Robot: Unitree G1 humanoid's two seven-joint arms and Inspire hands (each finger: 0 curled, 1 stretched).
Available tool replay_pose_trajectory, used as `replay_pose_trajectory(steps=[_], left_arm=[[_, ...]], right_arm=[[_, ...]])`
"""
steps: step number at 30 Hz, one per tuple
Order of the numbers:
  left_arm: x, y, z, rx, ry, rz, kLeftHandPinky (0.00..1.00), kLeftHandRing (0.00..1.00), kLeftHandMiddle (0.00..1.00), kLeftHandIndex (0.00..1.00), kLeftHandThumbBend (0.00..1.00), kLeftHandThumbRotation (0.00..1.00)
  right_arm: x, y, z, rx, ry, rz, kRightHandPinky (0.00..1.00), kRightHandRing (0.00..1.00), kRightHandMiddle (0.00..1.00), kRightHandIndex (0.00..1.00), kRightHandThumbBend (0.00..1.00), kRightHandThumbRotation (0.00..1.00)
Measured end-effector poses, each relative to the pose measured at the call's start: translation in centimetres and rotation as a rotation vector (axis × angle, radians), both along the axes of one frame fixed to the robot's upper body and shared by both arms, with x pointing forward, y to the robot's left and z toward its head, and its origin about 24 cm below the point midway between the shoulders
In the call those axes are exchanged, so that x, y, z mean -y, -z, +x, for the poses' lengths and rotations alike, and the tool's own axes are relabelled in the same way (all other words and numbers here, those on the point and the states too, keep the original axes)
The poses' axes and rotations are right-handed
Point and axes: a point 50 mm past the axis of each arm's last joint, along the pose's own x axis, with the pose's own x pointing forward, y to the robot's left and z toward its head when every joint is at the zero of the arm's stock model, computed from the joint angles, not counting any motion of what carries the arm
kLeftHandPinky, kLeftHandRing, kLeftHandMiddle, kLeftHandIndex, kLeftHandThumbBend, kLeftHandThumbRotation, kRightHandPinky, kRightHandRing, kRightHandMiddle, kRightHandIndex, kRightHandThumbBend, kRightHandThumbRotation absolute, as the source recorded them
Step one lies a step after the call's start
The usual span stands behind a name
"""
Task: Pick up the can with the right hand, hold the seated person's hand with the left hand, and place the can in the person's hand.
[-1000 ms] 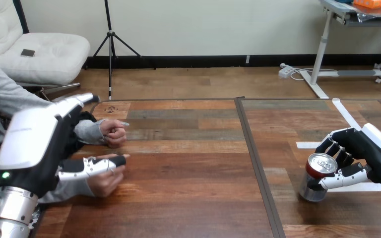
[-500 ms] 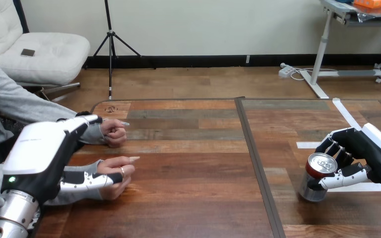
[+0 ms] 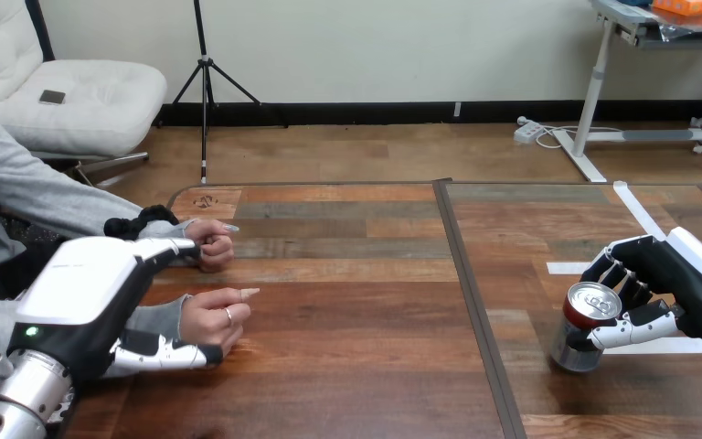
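**Now: can (image 3: 583, 327) clasped at your right, left hand (image 3: 78, 297) astride the person's wrist**

Start with the one container. The can stands on the right half of the desk (image 3: 356, 366), its silver top and pull tab turned up toward you; what is inside it you cannot tell. Its base meets the wood just beside a strip of white tape (image 3: 644, 219), with more tape running under the right hand (image 3: 672, 279).

Your right hand comes in from the right edge and is clamped on the can. Its fingers (image 3: 614, 273) curl round the far side near the rim, and the thumb (image 3: 635, 329) crosses the near side of the can's body.

Your left hand sits low at the left, white back shell uppermost, over the grey sleeve of the person's nearer hand (image 3: 215, 318). Its fingers (image 3: 166, 250) reach out nearly straight along the far side of that wrist, in the gap between the person's two hands. Its thumb (image 3: 169, 356) lies straight along the near side, the tip close under the person's knuckles. Fingers and thumb are spread wide apart, not curled round the wrist; whether they touch it you cannot tell.

The person's nearer hand rests on the desk with one finger pointing toward the middle. The person's farther hand (image 3: 208, 245) lies loosely closed on the desk just beyond. Both are well apart from the can.
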Motion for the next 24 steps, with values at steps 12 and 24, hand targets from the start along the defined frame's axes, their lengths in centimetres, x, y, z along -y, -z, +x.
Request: replay_pose_trajectory(steps=[12, 24], left_arm=[[-0.9, -0.3, -0.2, -0.110, 0.080, 0.056, 0.69, 0.76, 0.79, 0.78, 1.00, 0.46], [-1.5, -0.6, -0.2, -0.166, 0.095, 0.065, 0.68, 0.75, 0.78, 0.77, 1.00, 0.37]], right_arm=[[0.0, 0.0, 0.0, -0.003, 0.004, 0.000, 0.33, 0.35, 0.40, 0.43, 0.76, 0.00], [0.1, 0.1, 0.0, -0.007, 0.009, 0.000, 0.34, 0.37, 0.41, 0.43, 0.76, 0.00]])
